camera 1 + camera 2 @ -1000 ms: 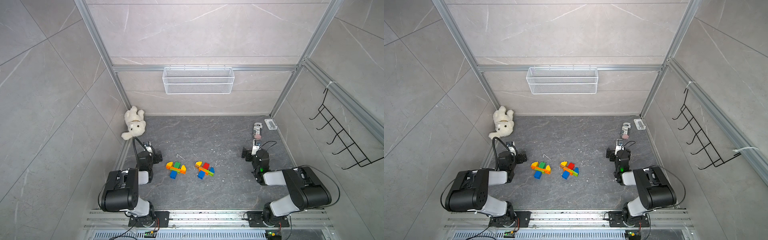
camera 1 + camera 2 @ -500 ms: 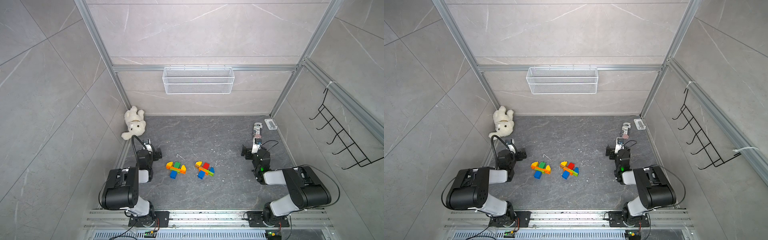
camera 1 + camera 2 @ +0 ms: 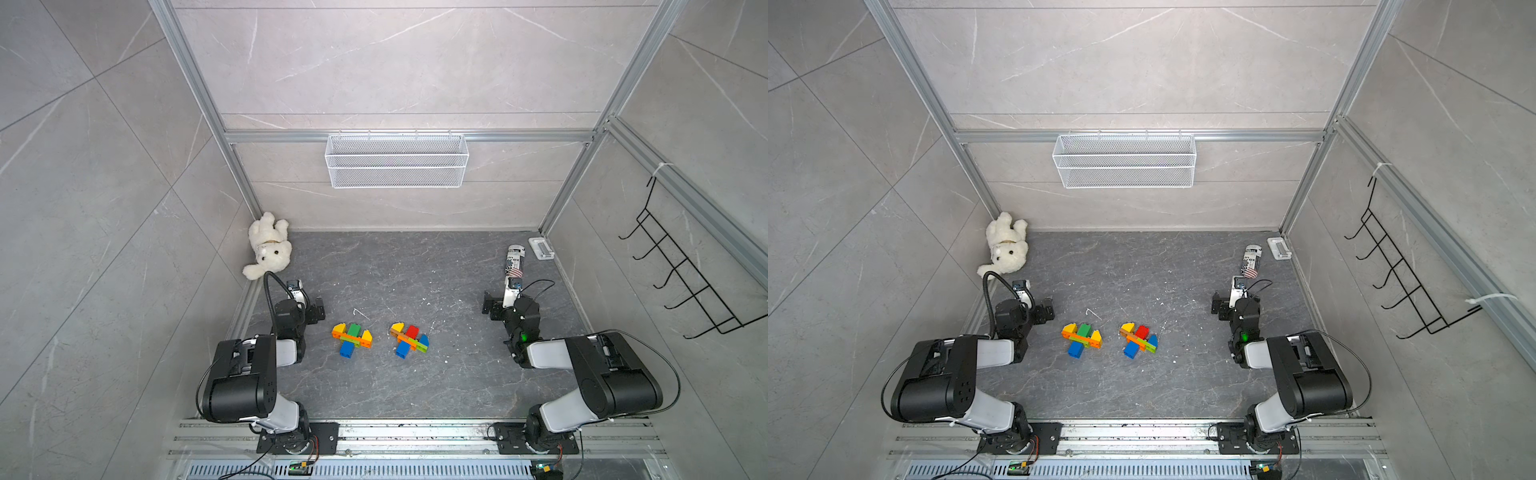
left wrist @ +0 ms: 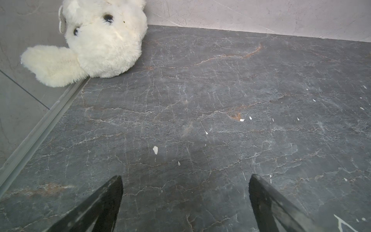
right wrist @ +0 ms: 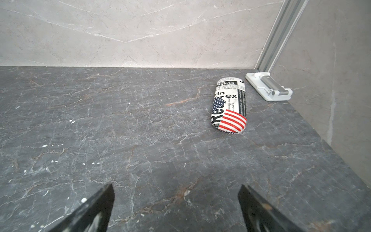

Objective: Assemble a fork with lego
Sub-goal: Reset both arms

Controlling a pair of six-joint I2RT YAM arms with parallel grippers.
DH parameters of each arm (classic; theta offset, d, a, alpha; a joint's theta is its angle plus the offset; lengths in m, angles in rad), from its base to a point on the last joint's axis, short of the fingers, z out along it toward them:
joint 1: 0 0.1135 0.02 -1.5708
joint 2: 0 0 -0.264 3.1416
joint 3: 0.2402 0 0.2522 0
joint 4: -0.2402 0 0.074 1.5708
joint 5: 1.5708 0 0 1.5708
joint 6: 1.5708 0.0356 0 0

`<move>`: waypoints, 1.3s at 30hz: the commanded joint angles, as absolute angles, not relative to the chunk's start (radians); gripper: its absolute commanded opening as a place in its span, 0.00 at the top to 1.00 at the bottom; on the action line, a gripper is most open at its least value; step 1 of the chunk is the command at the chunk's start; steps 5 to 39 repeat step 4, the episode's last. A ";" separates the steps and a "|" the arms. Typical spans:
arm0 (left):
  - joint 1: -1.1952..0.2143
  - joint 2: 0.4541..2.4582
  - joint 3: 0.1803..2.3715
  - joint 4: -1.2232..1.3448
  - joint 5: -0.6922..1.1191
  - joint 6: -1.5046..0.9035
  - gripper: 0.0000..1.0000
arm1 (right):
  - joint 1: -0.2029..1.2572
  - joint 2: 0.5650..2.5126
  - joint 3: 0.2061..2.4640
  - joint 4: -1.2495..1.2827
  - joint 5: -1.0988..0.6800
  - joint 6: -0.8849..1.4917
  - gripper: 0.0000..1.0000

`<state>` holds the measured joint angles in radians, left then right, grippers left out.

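Top views both show two lego assemblies lying flat on the dark grey worktop, in the middle between the two arms and nearer to the front rail than to the back wall. The left lego assembly has three prongs in a row, yellow, green and yellow, on an orange cross piece, and one blue brick as the stem. The right lego assembly lies just beside it without touching. It has three prongs in yellow, red and blue on a cross piece of orange and lime, and one blue stem. How many single bricks are in each I cannot count, as they are too small. Both assemblies are well apart from the right end effector, but the left one lies close to the left end effector. The left end effector hovers over bare worktop with its two black fingers spread wide and nothing between them. It faces one white plush toy that lies in the back left corner against the wall. The right end effector stands the same way, two fingers wide apart and empty, over bare worktop. Ahead of it lies one rounded case printed with newspaper text and a flag, and beyond this, in the back right corner, is one small white holder. On the back wall hangs one white wire basket, and on the right wall one black rack with five hooks.
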<state>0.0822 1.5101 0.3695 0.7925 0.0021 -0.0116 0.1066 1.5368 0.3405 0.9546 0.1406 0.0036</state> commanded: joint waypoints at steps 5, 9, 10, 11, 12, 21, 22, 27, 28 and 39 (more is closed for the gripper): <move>0.080 1.500 0.374 0.821 0.011 -0.016 0.00 | 0.105 1.534 0.349 0.934 0.092 -0.007 0.01; 0.080 1.500 0.374 0.821 0.011 -0.016 0.00 | 0.105 1.534 0.349 0.934 0.092 -0.007 0.01; 0.080 1.500 0.374 0.821 0.011 -0.016 0.00 | 0.105 1.534 0.349 0.934 0.092 -0.007 0.01; 0.080 1.500 0.374 0.821 0.011 -0.016 0.00 | 0.105 1.534 0.349 0.934 0.092 -0.007 0.01; 0.080 1.500 0.374 0.821 0.011 -0.016 0.00 | 0.105 1.534 0.349 0.934 0.092 -0.007 0.01; 0.080 1.500 0.374 0.821 0.011 -0.016 0.00 | 0.105 1.534 0.349 0.934 0.092 -0.007 0.01; 0.080 1.500 0.374 0.821 0.011 -0.016 0.00 | 0.105 1.534 0.349 0.934 0.092 -0.007 0.01; 0.080 1.500 0.374 0.821 0.011 -0.016 0.00 | 0.105 1.534 0.349 0.934 0.092 -0.007 0.01; 0.080 1.500 0.374 0.821 0.011 -0.016 0.00 | 0.105 1.534 0.349 0.934 0.092 -0.007 0.01; 0.080 1.500 0.374 0.821 0.011 -0.016 0.00 | 0.105 1.534 0.349 0.934 0.092 -0.007 0.01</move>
